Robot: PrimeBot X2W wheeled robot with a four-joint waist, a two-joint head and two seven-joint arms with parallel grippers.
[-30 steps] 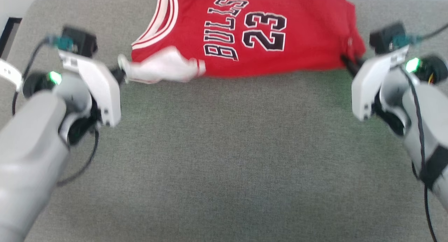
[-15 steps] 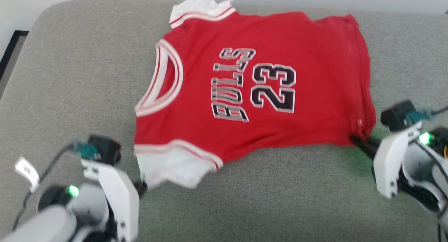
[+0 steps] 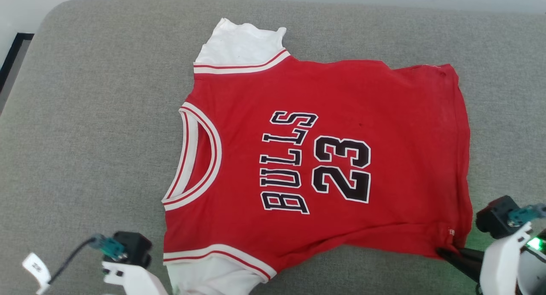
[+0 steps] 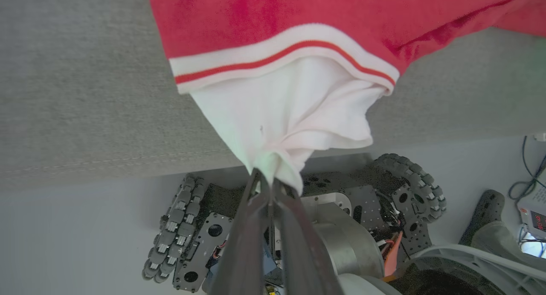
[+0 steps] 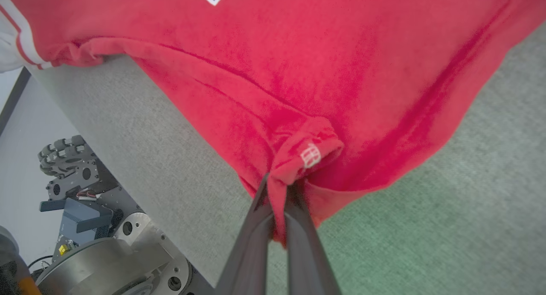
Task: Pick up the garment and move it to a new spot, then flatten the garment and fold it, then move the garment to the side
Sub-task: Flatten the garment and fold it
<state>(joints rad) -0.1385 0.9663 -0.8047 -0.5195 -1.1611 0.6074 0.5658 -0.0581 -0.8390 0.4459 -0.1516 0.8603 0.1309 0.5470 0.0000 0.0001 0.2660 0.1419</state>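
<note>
Head view: shirt (image 3: 324,158) lies spread on the grey cushion (image 3: 98,115), print side up, "BULLS 23" readable. Neck points to view left, hem to view right. Far white sleeve lies flat at the top; near sleeve runs off the bottom edge. Right hand (image 3: 443,253) sits at the near hem corner, dark fingers touching the fabric. That corner is slightly raised and a shallow crease runs along the near side.

Left wrist view: left hand (image 4: 266,188) is clamped on the tip of the near white sleeve. The sleeve is drawn to a point at the cushion's near edge, striped trim just above it. Wheeled base (image 4: 349,218) sits below.

Right wrist view: right hand is pinched tight on the red hem corner. A small white logo sits just above the fingertips. Fabric bunches at the grip; the rest lies on the cushion.
</note>
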